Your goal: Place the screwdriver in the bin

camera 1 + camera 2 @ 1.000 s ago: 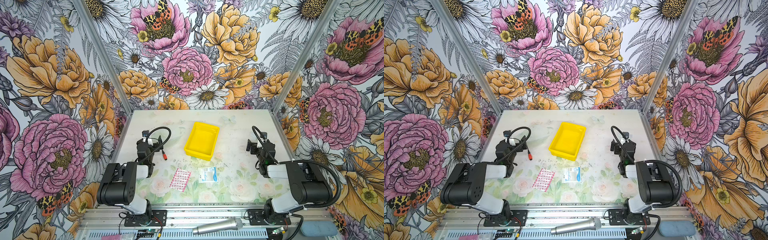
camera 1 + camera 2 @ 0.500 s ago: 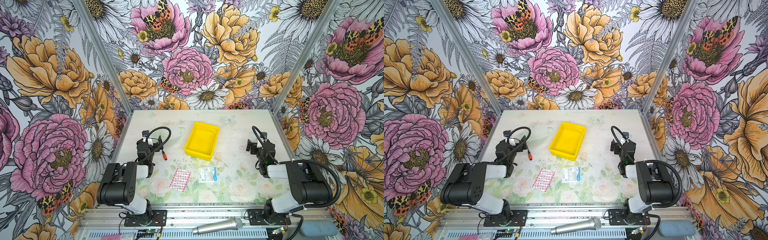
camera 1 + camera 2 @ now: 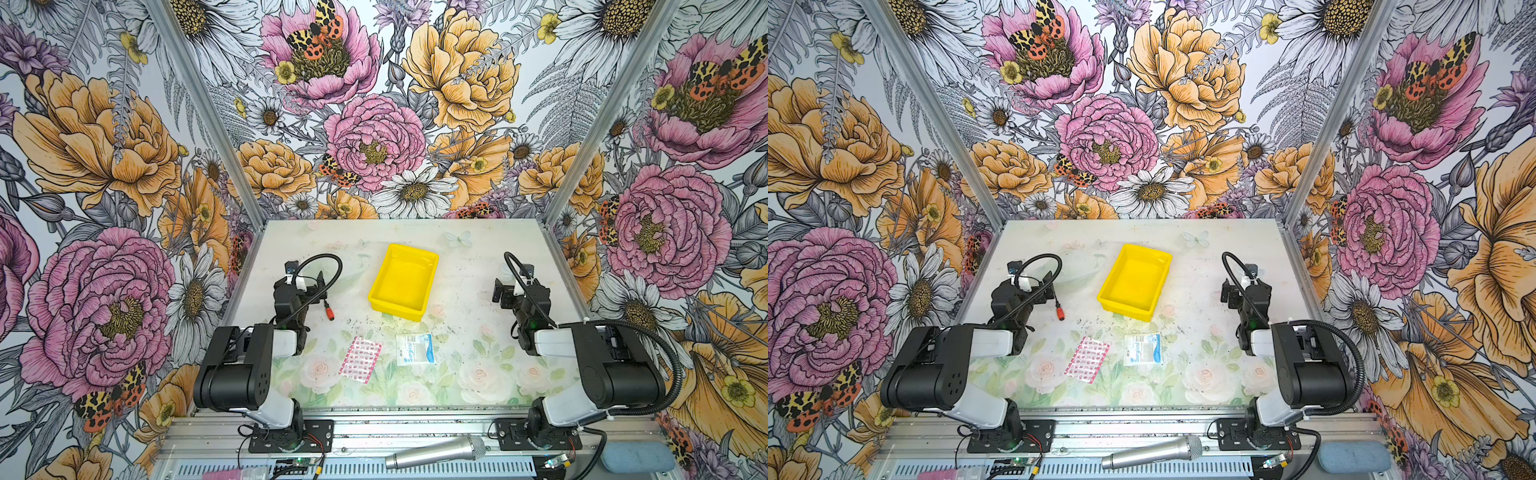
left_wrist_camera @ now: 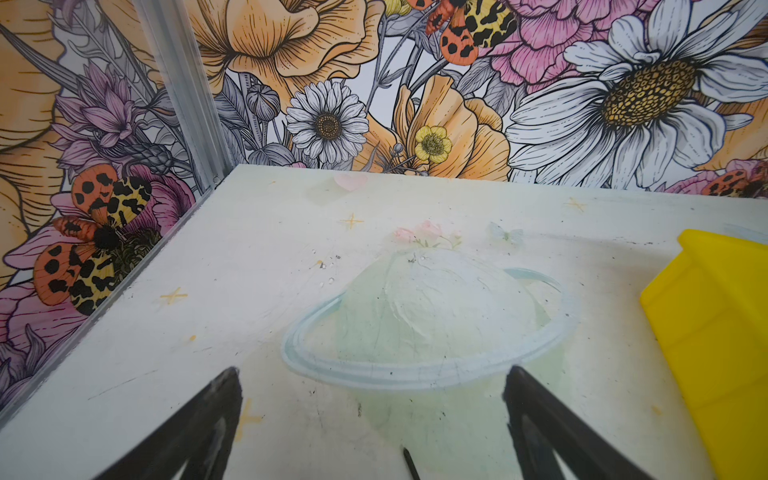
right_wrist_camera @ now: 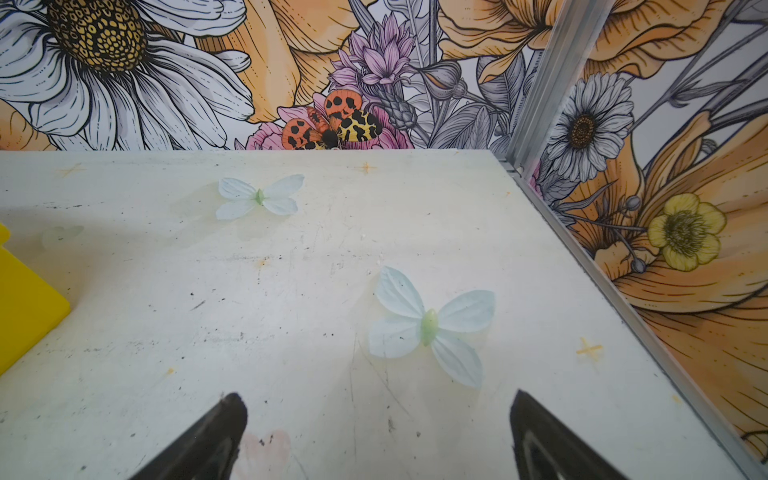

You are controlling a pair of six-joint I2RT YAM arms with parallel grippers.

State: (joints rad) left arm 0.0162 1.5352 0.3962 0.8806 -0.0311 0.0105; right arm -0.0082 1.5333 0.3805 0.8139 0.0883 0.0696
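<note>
While both top views catch the whole screwdriver (image 3: 329, 311) flat on the table (image 3: 478, 257), orange handle toward the near edge, the left wrist view gets only the thin black shaft tip (image 4: 410, 462), between the fingers (image 4: 199, 419).

Bin (image 3: 395, 308): whole in both top views at mid-table. Each wrist view sees just a yellow corner of it (image 4: 715, 332) (image 5: 25, 307). The screwdriver lies outside it, on bare table between the left gripper (image 3: 305, 279) and the bin, close to the gripper and apart from the bin.

Only the top views show a red-patterned packet (image 3: 360, 359), a white-and-blue packet (image 3: 415, 349) just to its right, and a silver microphone (image 3: 436, 453) on the rail (off the table).

Left arm: folded back at the elbow, forearm reaching forward, gripper low over the table and pointing toward the back wall. Its fingers are spread as wide as they go, with nothing between them but table and that shaft tip, not touching it.

Right arm: mirror pose on the right side, and the right gripper (image 5: 378, 395) is also spread wide over bare table, holding nothing.

Versus a second ago: no change I can see. Arms, screwdriver, bin and packets all sit in the same spots.
</note>
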